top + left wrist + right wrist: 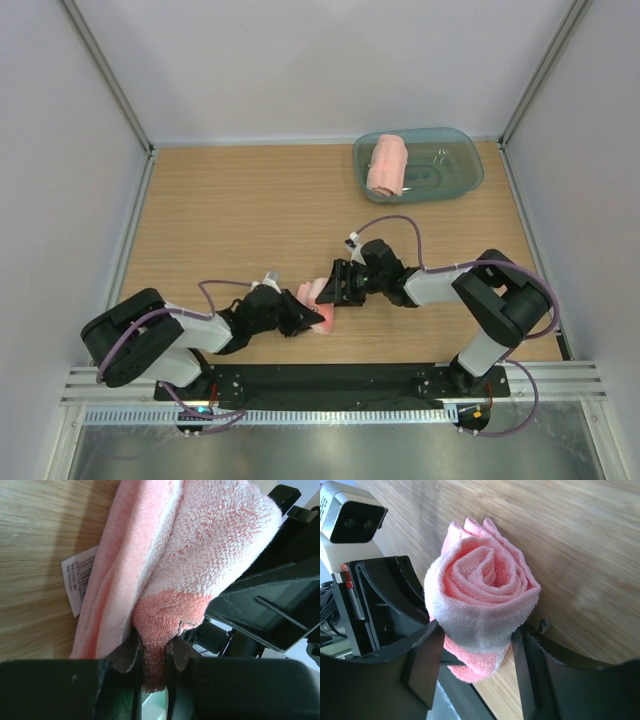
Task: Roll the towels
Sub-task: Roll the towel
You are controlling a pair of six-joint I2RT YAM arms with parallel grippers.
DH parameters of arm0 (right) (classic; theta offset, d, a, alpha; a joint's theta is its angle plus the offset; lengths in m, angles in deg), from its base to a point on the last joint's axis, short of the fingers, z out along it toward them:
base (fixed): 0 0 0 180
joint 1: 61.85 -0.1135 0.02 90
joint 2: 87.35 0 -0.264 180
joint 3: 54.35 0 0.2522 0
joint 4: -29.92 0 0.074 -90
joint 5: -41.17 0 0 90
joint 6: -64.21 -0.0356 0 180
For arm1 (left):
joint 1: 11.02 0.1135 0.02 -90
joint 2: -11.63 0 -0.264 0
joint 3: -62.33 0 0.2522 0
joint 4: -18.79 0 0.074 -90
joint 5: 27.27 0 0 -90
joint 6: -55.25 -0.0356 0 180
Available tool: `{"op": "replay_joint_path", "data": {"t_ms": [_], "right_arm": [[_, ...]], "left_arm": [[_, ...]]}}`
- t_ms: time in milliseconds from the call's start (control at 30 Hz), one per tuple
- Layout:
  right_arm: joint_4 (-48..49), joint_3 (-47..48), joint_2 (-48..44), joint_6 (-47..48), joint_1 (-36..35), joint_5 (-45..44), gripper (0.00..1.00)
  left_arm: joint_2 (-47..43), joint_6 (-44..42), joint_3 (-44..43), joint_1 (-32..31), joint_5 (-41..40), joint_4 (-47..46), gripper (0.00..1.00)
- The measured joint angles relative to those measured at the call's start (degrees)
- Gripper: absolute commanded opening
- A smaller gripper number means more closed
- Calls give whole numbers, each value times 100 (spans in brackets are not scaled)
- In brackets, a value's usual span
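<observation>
A salmon-pink towel [318,305] lies rolled up near the table's front middle, between both grippers. In the right wrist view its spiral end [482,595] faces the camera. My right gripper [328,290] is closing on the roll across its width, one finger on each side. My left gripper [305,322] is shut on a thin edge of the same towel [155,645]; a white care label [77,582] sticks out. The second towel [387,165] lies rolled inside the blue-green tub [455,175] at the back right.
The wooden table [230,220] is fenced by grey walls with metal posts. A black mounting plate [330,380] and metal rail run along the near edge. Purple cables loop over both arms.
</observation>
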Motion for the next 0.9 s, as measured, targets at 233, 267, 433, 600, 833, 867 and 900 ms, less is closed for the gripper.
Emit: {"op": "replay_joint_path", "data": {"t_ms": [233, 267, 433, 600, 833, 867, 900], "right_arm": [[289, 7, 203, -162, -92, -168, 32], [273, 22, 203, -170, -92, -192, 32], [-258, 278, 138, -81, -166, -459, 32], [-1196, 629, -42, 83, -258, -890, 32], [-2133, 968, -201, 212, -372, -1384, 32], [-2249, 1012, -212, 221, -393, -1432, 32], [-2354, 1058, -219, 229, -420, -1484, 32]], "left_arm": [[186, -245, -214, 7, 103, 118, 35], [153, -354, -334, -13, 96, 332, 41], [-223, -981, -1034, -291, -365, 1875, 53], [-304, -1685, -2122, -984, -1513, 3936, 56], [654, -2267, -3954, -2177, -3198, 6358, 59], [820, -2295, -4172, -2315, -3432, 6631, 59], [955, -2332, -4352, -2446, -3637, 6883, 59]]}}
